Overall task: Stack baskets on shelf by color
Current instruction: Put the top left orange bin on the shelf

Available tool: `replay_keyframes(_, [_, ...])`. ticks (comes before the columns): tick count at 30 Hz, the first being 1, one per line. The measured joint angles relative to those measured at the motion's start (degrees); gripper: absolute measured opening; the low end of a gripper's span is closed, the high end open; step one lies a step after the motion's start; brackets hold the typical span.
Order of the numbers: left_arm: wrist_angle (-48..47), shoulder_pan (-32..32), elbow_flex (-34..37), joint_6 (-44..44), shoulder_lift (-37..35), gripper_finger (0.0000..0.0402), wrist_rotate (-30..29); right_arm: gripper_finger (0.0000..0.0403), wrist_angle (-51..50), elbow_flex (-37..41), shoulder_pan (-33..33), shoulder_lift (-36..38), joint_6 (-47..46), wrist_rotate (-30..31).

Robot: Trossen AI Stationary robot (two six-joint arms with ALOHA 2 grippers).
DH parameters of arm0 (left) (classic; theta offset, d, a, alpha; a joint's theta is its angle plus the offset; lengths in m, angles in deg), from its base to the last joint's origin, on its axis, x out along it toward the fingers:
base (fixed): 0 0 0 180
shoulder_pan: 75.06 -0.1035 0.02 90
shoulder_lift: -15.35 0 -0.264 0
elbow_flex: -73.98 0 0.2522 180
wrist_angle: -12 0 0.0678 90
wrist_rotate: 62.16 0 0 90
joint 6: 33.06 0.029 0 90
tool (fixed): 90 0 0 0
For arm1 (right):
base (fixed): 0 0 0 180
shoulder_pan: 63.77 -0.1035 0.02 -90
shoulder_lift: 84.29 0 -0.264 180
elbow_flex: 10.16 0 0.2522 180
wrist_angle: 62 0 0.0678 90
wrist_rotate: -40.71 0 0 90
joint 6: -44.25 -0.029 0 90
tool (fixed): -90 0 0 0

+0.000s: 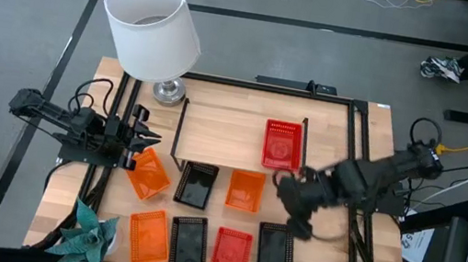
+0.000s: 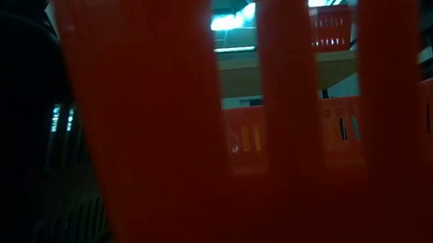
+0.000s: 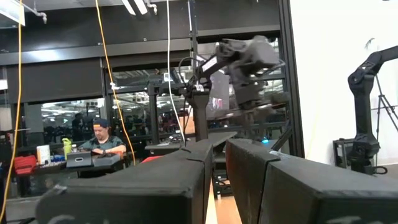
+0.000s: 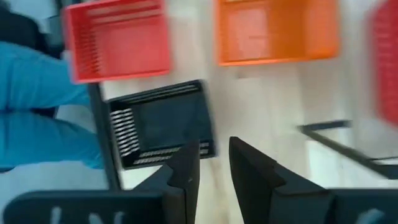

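Note:
The shelf stands at the table's far middle and carries a red basket on its right end. On the table lie three orange baskets, three black ones and one red. My right gripper hovers over the right black basket, holding nothing, its fingers a narrow gap apart. My left gripper waits at the left edge beside the tilted orange basket, also narrowly open and holding nothing.
A white-shaded lamp stands at the far left corner and a teal plant at the near left. Close to the low camera, a red basket wall blocks most of that view. A person sits far behind the table.

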Motion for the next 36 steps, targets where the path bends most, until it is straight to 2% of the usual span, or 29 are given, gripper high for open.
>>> replay_keyframes(5, [0.02,-0.01,0.00,0.00,0.00,0.0039,0.00,0.0086,3.06,0.02,-8.50,-0.01,-7.12,8.37])
replay_keyframes(10, [0.15,0.00,0.00,-0.04,0.00,0.0039,0.00,0.0086,4.27,0.02,-14.16,-0.46,-12.94,16.31])
replay_keyframes(20, [0.50,-0.01,0.00,-0.15,0.00,0.0039,0.02,0.0086,3.93,0.02,-18.90,-2.83,-18.53,24.82])
replay_keyframes(23, [0.60,0.00,0.00,-0.06,0.01,0.0039,0.02,0.0086,1.02,0.02,-20.36,-4.23,-21.57,28.06])
replay_keyframes(26, [0.59,0.00,0.00,-0.02,0.02,0.0039,0.51,0.0086,-4.91,0.04,-22.16,-5.56,-28.91,31.54])
replay_keyframes(30, [0.59,0.00,0.00,-1.65,0.02,0.0039,0.59,0.0086,-13.69,0.06,-23.42,-7.65,-43.03,30.00])
replay_keyframes(34, [-1.20,0.00,-1.43,-6.87,0.03,0.0039,0.31,0.0086,-12.02,3.30,-23.55,-8.62,-46.79,25.50])
replay_keyframes(36, [-5.87,0.00,-4.40,-9.28,0.36,0.0039,0.26,0.0086,-12.78,6.52,-23.60,-8.66,-49.53,24.54])
